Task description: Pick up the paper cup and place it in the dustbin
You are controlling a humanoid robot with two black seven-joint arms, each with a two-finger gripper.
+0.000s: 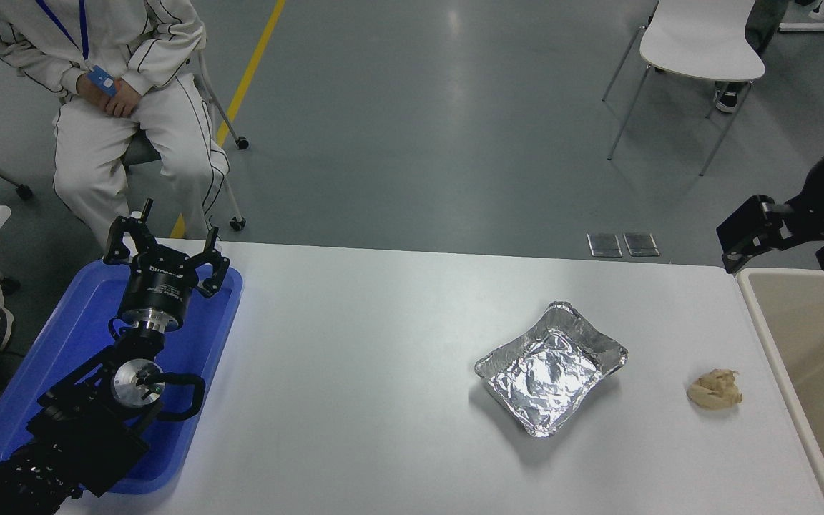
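Up at the right edge, the right black gripper (735, 247) hangs just past the large beige rectangular plastic dustbin (766, 325) – its far corner; it is open. No paper cup shows. Left black gripper (163, 250) – fingers spread – sits over the blue plastic tray (212, 336).

one foil tray (551, 367), one beige wad (714, 389), one dustbin (761, 309) — one blue tray (222, 304)

Foil tray (551, 368) (crinkled) near beige wad (714, 389); blue tray (76, 343) far left.
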